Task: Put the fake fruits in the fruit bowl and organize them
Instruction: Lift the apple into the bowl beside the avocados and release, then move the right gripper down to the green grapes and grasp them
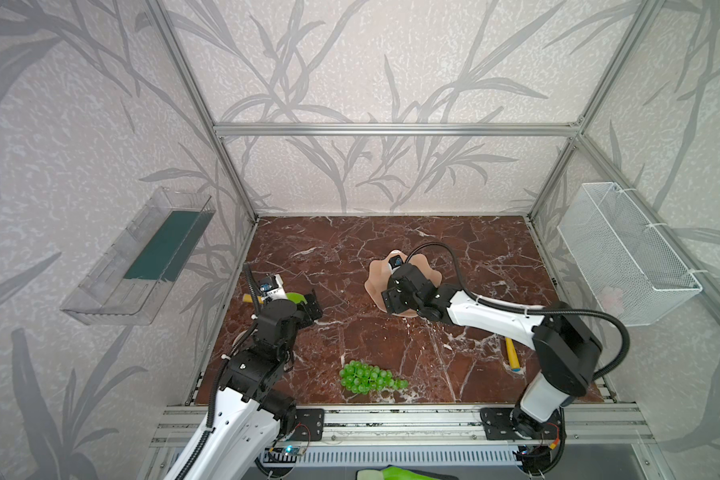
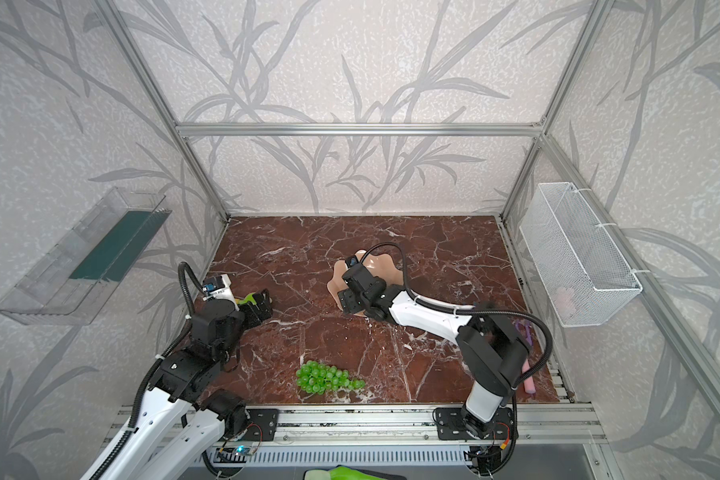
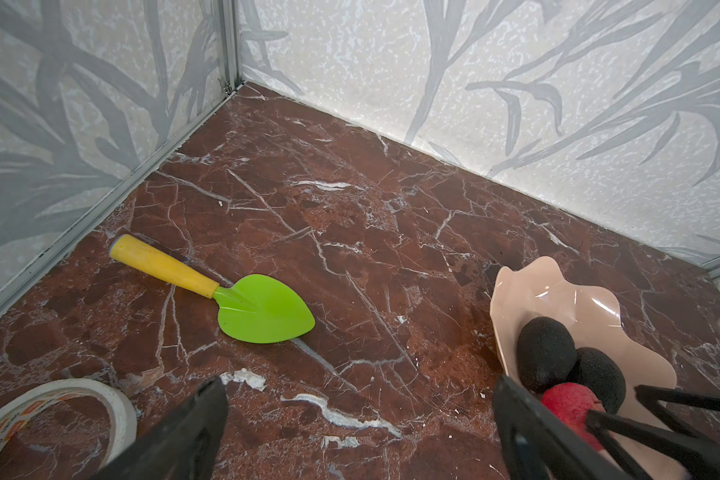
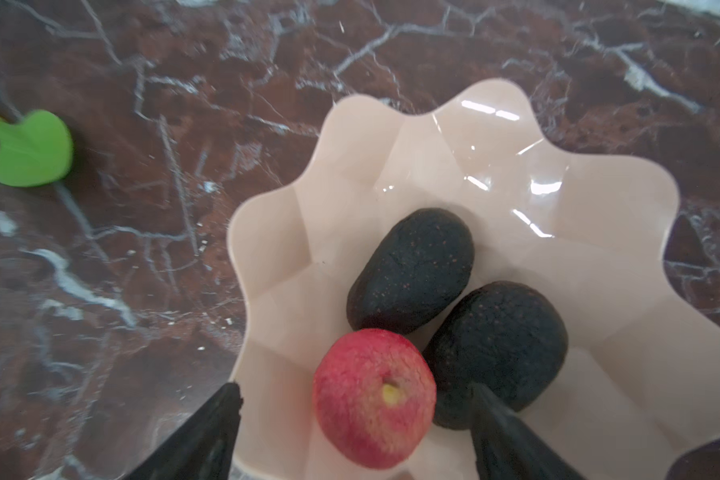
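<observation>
Right wrist view: the right gripper [image 4: 356, 392] is held over one side of the fruit bowl [image 4: 495, 166]. Its jaws are spread apart, one over the scalloped rim and one over the second avocado [image 4: 499, 345]. The apple [image 4: 373, 397] is framed between the jaws but is touched by neither. It is set on the bowl floor against the second avocado and the first avocado [image 4: 412, 270], which are laid side by side and touching. The part of the bowl beyond them is left bare.

In both top views the bowl is seen near mid-table [image 1: 350, 249], largely covered by the right arm. Bare marble is spread from it to the back wall and to the right frame post. The grapes [image 1: 368, 377] are found on the table close to the front edge, between the two arm bases. They are well apart from the bowl and from both grippers, with bare marble between.

The left gripper [image 1: 312, 305] is held at the left side, close to the frame edge and just beside the toy shovel [image 3: 262, 309]. Its jaws are opened wide, with nothing between them. A tape roll [image 3: 59, 415] is seen near one finger. A yellow cylinder [image 1: 512, 353] is laid by the right arm, toward the front right corner.
</observation>
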